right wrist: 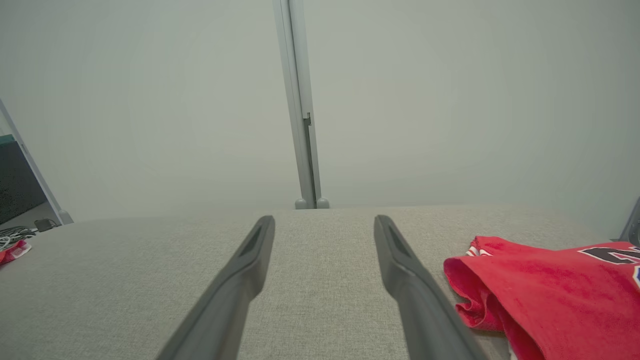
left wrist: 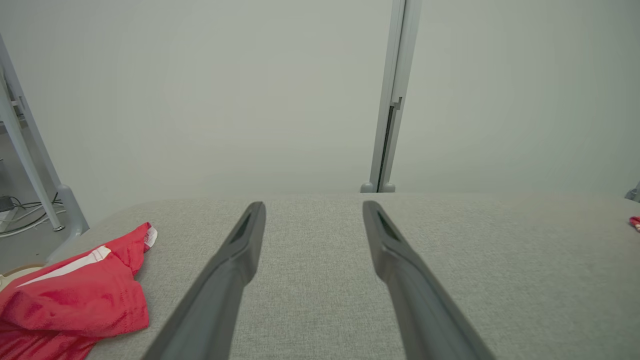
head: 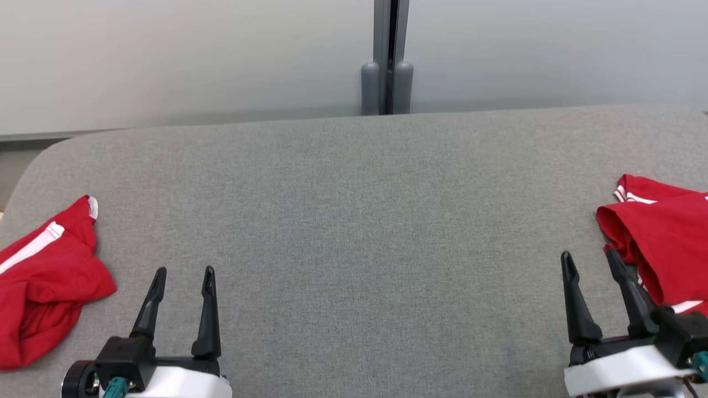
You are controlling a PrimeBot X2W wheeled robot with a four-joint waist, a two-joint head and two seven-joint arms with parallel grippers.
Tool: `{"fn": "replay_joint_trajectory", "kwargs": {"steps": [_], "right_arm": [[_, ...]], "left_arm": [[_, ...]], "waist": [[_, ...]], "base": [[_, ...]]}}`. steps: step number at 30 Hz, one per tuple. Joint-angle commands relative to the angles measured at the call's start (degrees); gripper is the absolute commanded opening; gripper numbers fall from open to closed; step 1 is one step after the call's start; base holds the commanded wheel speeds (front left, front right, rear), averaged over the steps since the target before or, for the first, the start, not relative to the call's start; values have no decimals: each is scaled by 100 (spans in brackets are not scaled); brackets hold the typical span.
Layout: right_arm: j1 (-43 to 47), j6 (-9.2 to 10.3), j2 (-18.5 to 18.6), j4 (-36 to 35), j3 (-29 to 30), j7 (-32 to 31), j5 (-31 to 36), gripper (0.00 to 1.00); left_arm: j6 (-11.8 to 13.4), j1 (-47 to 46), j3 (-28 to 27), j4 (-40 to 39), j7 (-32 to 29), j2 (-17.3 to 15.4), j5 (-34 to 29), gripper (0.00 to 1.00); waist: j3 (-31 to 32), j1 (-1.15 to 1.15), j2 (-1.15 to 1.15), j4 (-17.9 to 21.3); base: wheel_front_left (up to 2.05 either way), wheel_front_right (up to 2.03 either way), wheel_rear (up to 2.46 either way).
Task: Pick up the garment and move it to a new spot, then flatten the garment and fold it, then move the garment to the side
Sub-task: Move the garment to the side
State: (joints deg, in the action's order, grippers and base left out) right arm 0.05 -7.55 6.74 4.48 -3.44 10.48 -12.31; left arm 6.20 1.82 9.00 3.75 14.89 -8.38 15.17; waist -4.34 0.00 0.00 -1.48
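Two red garments with white stripes lie crumpled on the grey padded table [head: 354, 221]. One garment [head: 44, 282] is at the left edge, also seen in the left wrist view [left wrist: 75, 295]. The other garment [head: 664, 243] is at the right edge; in the right wrist view [right wrist: 545, 285] it shows dark lettering. My left gripper [head: 182, 282] stands open at the lower left, just right of the left garment, nothing between its fingers [left wrist: 235, 265]. My right gripper [head: 592, 265] stands open at the lower right, its outer finger beside the right garment's edge.
A pale wall with a grey vertical post [head: 390, 55] runs behind the table's far edge. The table's left corner is rounded [head: 33, 166]. A metal frame leg and cables [left wrist: 30, 200] stand off the left side. Bare grey cloth lies between the two garments.
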Motion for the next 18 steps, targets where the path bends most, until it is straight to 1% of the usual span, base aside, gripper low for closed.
{"fn": "replay_joint_trajectory", "kwargs": {"steps": [1,9,18], "right_arm": [[123,12,-9,-68,17,-48,45,100],[572,11,-88,-302,104,-240,41,100],[811,11,-102,-477,156,-436,47,100]], "left_arm": [[27,82,3,4,-9,-45,26,100],[24,411,103,-61,-152,-123,27,100],[76,532,164,-148,-221,-157,35,100]], "waist": [[116,0,0,4],[430,0,0,25],[527,0,0,-24]], "base": [[0,0,0],[0,0,0],[0,0,0]]}}
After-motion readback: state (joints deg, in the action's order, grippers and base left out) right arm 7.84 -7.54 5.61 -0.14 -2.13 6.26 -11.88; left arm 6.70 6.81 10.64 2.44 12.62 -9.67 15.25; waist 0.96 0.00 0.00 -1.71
